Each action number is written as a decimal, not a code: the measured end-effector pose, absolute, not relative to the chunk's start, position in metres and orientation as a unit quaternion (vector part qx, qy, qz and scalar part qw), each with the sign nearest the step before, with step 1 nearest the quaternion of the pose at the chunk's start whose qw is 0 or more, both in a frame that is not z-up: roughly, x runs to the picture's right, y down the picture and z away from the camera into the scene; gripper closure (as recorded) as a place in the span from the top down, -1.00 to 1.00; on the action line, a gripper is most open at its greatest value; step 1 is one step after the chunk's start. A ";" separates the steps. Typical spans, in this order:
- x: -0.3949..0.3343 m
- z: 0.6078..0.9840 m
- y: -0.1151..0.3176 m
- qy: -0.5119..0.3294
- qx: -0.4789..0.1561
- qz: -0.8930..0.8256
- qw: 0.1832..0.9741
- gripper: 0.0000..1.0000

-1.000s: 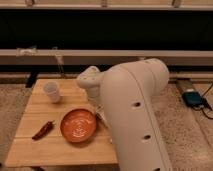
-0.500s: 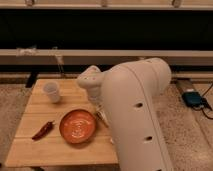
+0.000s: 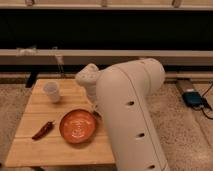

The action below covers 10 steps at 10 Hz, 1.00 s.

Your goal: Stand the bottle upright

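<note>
My white arm (image 3: 125,110) fills the middle of the view and reaches down over the right side of the wooden table (image 3: 35,145). The gripper (image 3: 96,114) shows only as a small dark part under the arm, at the right rim of the orange bowl (image 3: 78,126). The rest of it is hidden by the arm. The bottle does not show; it is hidden or out of view. A white cup (image 3: 51,92) stands upright at the table's back left, well apart from the gripper.
A red chili pepper (image 3: 43,130) lies left of the bowl. A dark wall with a long ledge (image 3: 165,56) runs behind the table. A blue device with a cable (image 3: 193,98) lies on the floor at right.
</note>
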<state>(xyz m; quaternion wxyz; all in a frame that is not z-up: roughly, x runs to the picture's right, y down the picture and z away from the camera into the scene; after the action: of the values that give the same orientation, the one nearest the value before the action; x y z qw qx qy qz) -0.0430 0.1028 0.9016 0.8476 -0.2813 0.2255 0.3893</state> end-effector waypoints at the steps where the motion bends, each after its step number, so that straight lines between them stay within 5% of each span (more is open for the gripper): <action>1: -0.043 0.905 0.101 0.231 -0.286 0.383 0.848 0.47; 10: -0.044 0.932 0.100 0.308 -0.298 0.262 0.865 0.47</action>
<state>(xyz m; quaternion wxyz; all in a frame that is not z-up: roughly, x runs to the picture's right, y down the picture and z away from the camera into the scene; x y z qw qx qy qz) -0.0437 0.0996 0.9324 0.8645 -0.2980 0.3084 0.2621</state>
